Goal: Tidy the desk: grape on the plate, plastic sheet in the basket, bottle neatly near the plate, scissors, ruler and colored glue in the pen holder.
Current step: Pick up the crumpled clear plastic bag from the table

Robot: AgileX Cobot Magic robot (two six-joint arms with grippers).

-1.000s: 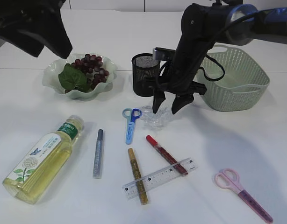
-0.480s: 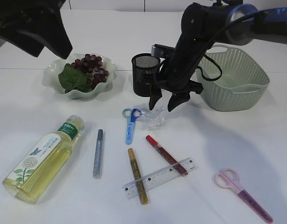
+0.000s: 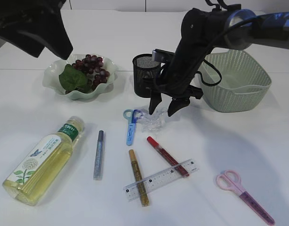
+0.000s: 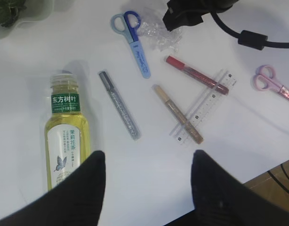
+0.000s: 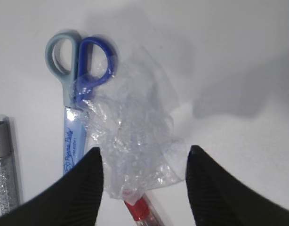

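The crumpled clear plastic sheet (image 5: 130, 141) lies on the table over the blue scissors' (image 5: 74, 94) handle and the red glue's (image 5: 142, 209) tip. My right gripper (image 5: 144, 157) hangs open just above the plastic sheet (image 3: 151, 121), one finger on each side, nothing held. Grapes (image 3: 90, 66) sit on the green plate (image 3: 52, 77). The bottle (image 4: 67, 136) lies flat at front left. Silver glue (image 4: 119, 105), gold glue (image 4: 177, 113), the ruler (image 4: 203, 106) and pink scissors (image 4: 274, 84) lie loose. My left gripper (image 4: 148, 162) is open and empty, high above the table.
The black mesh pen holder (image 3: 145, 75) stands just behind my right gripper (image 3: 163, 107). The green basket (image 3: 238, 82) sits at back right. The ruler (image 3: 161, 180) rests across the red and gold glue pens. My left arm is a dark blur at top left.
My right gripper has shifted a little left and now straddles the plastic sheet, which lies slightly further left. The left arm has not moved.
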